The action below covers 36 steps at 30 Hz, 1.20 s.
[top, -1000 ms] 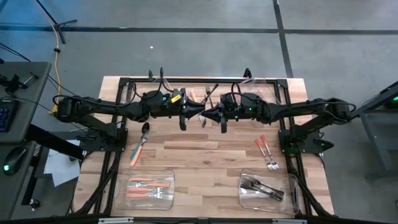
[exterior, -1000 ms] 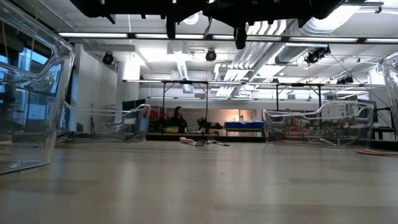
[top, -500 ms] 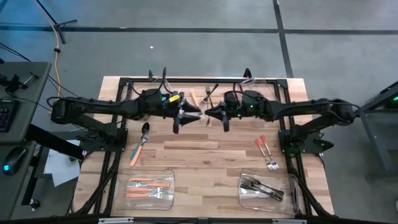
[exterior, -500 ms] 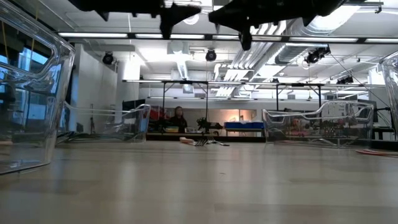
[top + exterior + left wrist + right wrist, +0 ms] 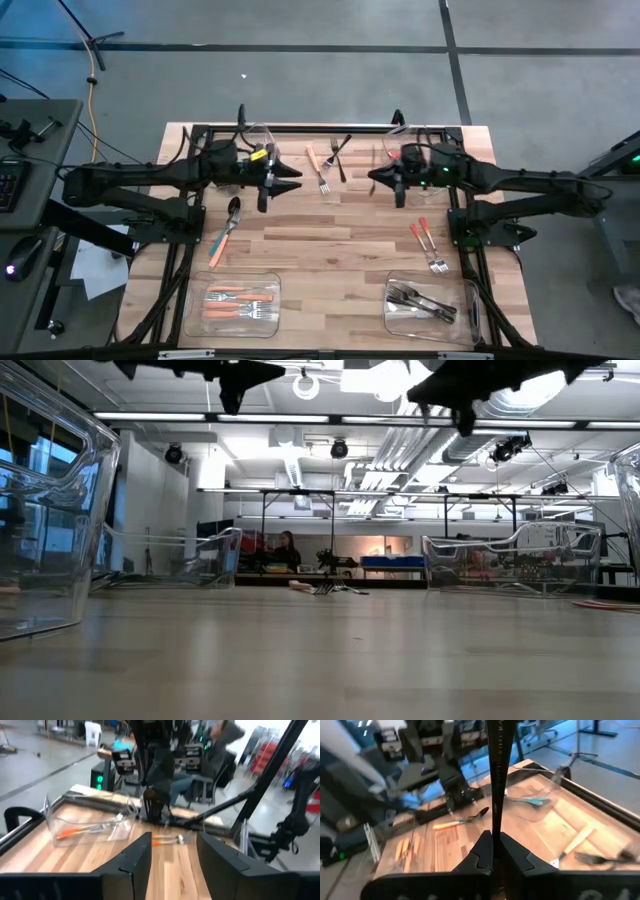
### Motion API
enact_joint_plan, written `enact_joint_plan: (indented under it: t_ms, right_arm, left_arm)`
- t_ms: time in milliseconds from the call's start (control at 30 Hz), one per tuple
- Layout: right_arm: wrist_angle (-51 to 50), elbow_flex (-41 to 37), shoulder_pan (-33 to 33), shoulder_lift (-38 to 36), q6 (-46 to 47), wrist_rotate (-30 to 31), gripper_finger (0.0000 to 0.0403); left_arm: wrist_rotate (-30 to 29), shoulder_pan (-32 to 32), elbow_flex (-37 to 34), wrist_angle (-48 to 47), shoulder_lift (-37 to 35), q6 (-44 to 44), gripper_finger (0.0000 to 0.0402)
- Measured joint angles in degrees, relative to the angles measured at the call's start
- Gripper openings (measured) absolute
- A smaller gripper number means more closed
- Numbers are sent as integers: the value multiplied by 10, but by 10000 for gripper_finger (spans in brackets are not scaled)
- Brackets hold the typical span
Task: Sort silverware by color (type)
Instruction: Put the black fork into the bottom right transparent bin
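Top-down view first: the right gripper (image 5: 383, 181) hangs over the back half of the table (image 5: 330, 250), clamped on what looks like a thin black utensil (image 5: 386, 154). The left gripper (image 5: 283, 181) faces it with nothing in it. Between the two lie an orange-handled fork (image 5: 317, 165) and a black fork (image 5: 338, 153), close enough together that a sloppy grab by the left one could catch both or knock one aside. The dark-cutlery bin (image 5: 462, 322) sits well away from the right gripper, at the table's front edge, with two red-orange forks (image 5: 429, 246) loose on the way there. That's a long carry for a skinny thing pinched at one end. An orange-handled utensil (image 5: 223, 236) lies a bit out from the left gripper, and the orange bin (image 5: 196, 322) is further off. From table height both grippers are high overhead, so letting go up there would probably bounce the piece off the wood or out of the bin. The left wrist camera shows its fingers (image 5: 135, 862) clearly apart with bare wood between them, and a person sits in the room behind. The right wrist camera shows its fingers pressed together on the dark handle (image 5: 495, 770), which sticks straight out of the grip. My guess is it could swivel or slip during a fast swing, and a twisted piece lands badly.
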Motion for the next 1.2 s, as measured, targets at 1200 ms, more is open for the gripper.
enact_joint_plan:
  t_ms: [1200]
  right_arm:
    - [131,-78,16,-50,70,-15,0]
  left_arm:
    - [-101,-17,-226,238,-116,-101,0]
